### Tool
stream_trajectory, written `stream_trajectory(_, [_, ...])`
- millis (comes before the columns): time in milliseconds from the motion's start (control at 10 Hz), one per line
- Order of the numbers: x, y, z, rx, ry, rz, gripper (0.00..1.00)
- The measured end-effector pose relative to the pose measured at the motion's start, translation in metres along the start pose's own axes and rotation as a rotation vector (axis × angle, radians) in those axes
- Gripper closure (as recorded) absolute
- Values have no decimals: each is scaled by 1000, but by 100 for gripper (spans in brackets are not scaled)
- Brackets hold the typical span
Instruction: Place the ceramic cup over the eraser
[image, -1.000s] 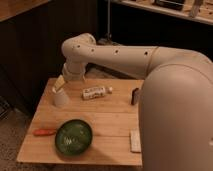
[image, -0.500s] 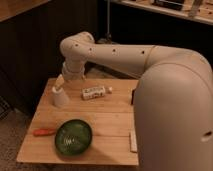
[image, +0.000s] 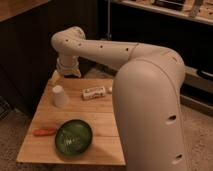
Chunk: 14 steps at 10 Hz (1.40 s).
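The ceramic cup (image: 60, 96) is small, white and tapered. It stands with its narrow end up on the far left part of the wooden table (image: 107, 122). My gripper (image: 56, 78) hangs from the white arm well above and behind the cup. It does not touch the cup. No eraser shows in this view; my arm's large body covers the right side of the table.
A yellowish-white tube-like item (image: 95, 92) lies right of the cup. A green bowl (image: 73, 136) sits at the front, with an orange-red object (image: 44, 132) to its left. Dark cabinets stand behind the table.
My arm's large body has spread further over the right side of the table. The cup and the gripper stay nearly where they were.
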Motion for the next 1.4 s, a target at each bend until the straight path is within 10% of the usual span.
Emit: stream_trajectory(1400, [-66, 12, 93, -105, -15, -41, 20])
